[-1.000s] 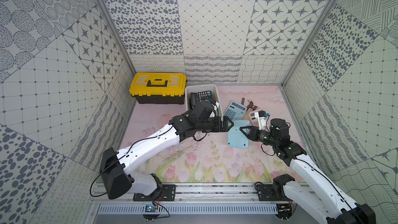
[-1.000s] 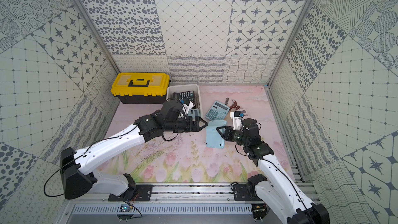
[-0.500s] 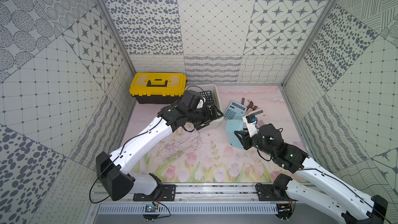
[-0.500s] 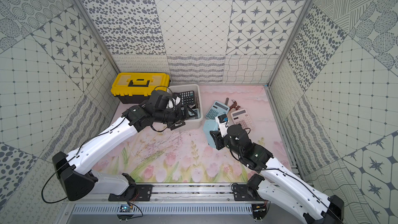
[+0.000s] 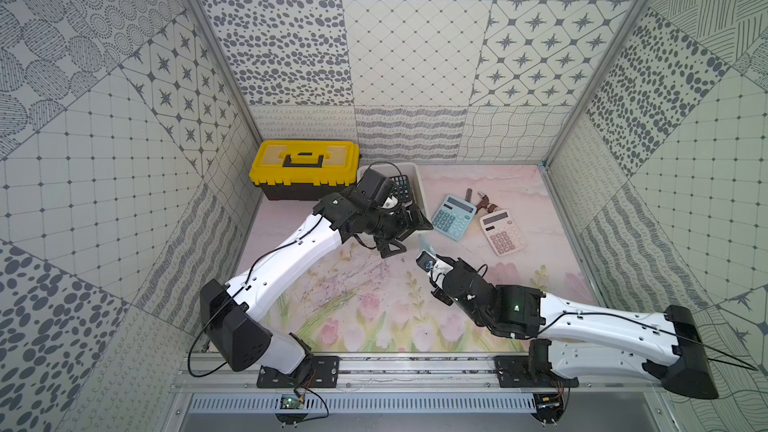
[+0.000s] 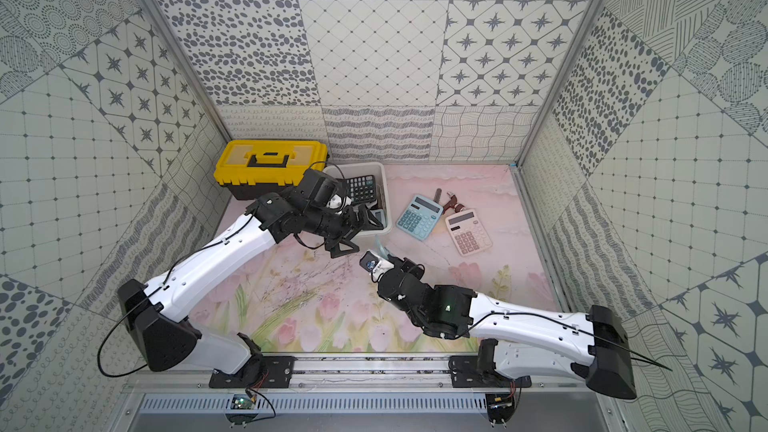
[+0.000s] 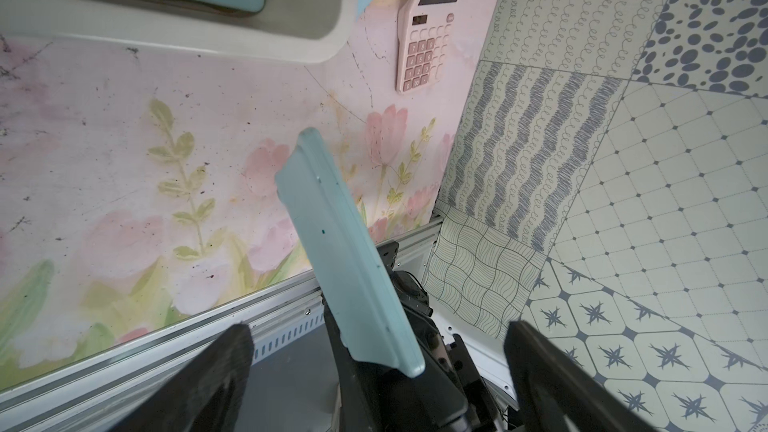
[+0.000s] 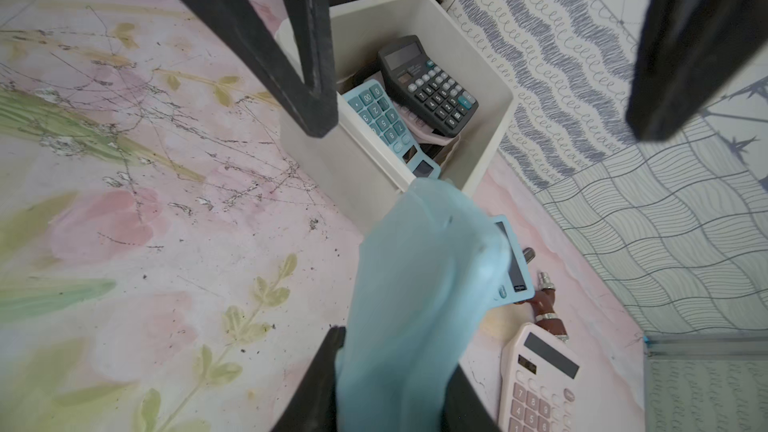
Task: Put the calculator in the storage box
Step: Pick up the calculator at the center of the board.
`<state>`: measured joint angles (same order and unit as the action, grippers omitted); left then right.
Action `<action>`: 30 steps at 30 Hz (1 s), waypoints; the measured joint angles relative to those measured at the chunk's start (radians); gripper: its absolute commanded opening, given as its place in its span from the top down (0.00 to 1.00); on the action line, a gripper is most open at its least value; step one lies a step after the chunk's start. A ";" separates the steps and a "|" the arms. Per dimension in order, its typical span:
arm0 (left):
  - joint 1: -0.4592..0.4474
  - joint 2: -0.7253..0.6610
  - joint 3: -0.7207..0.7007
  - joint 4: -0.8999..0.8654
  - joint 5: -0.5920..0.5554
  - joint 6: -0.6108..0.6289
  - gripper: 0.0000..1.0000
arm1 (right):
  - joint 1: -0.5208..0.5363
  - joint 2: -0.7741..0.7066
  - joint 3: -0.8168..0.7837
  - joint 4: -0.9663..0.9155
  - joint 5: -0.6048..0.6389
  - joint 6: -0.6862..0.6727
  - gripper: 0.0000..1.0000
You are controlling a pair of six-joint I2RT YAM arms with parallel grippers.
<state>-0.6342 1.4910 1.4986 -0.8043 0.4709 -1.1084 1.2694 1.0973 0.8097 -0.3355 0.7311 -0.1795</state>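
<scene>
While the right gripper (image 8: pixel 399 371) clamped the light-blue calculator (image 7: pixel 345 251) on edge, the left gripper (image 5: pixel 409 235) stood wide open just before it; calculator outside the storage box (image 8: pixel 365 176), near its corner.

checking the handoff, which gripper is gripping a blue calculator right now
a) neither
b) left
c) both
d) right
d: the right gripper is shut on the light blue calculator and holds it off the mat, while the left gripper has its jaws wide open and does not touch it.
</scene>
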 measured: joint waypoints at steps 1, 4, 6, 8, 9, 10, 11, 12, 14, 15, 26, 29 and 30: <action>0.000 0.003 -0.002 -0.005 0.006 -0.006 0.03 | 0.011 0.011 0.001 0.012 0.023 -0.018 0.70; 0.000 0.010 -0.010 -0.021 0.020 -0.016 0.11 | 0.036 0.028 0.001 0.042 0.072 -0.064 0.70; 0.000 0.014 -0.015 -0.028 0.025 -0.020 0.18 | 0.052 0.032 0.001 0.065 0.097 -0.091 0.70; 0.000 0.019 -0.019 -0.033 0.026 -0.023 0.25 | 0.065 0.035 0.001 0.087 0.116 -0.115 0.71; 0.000 0.020 -0.020 -0.034 0.026 -0.022 0.28 | 0.070 0.037 0.001 0.098 0.126 -0.126 0.71; 0.000 0.021 -0.023 -0.035 0.027 -0.020 0.32 | 0.074 0.038 0.001 0.107 0.134 -0.138 0.71; 0.000 0.022 -0.024 -0.036 0.027 -0.019 0.36 | 0.078 0.040 0.001 0.115 0.141 -0.148 0.71; 0.000 0.023 -0.025 -0.037 0.028 -0.018 0.42 | 0.082 0.043 0.001 0.122 0.147 -0.155 0.71; 0.000 0.026 -0.027 -0.035 0.036 -0.016 0.52 | 0.088 0.049 0.001 0.129 0.153 -0.173 0.71; 0.000 0.028 -0.028 -0.030 0.044 -0.011 0.58 | 0.091 0.056 0.001 0.131 0.154 -0.180 0.71; -0.003 0.055 -0.041 -0.076 0.026 -0.014 1.00 | 0.117 0.128 0.001 0.109 0.195 -0.304 0.65; -0.003 0.059 -0.041 -0.076 0.022 -0.006 1.00 | 0.117 0.137 0.001 0.127 0.200 -0.276 0.55; -0.005 0.059 -0.040 -0.073 0.024 -0.003 1.00 | 0.117 0.138 0.001 0.147 0.200 -0.263 0.49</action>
<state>-0.6388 1.5501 1.4586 -0.8776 0.4953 -1.1110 1.3869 1.2358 0.8104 -0.1883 0.9310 -0.4423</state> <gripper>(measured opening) 0.132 0.428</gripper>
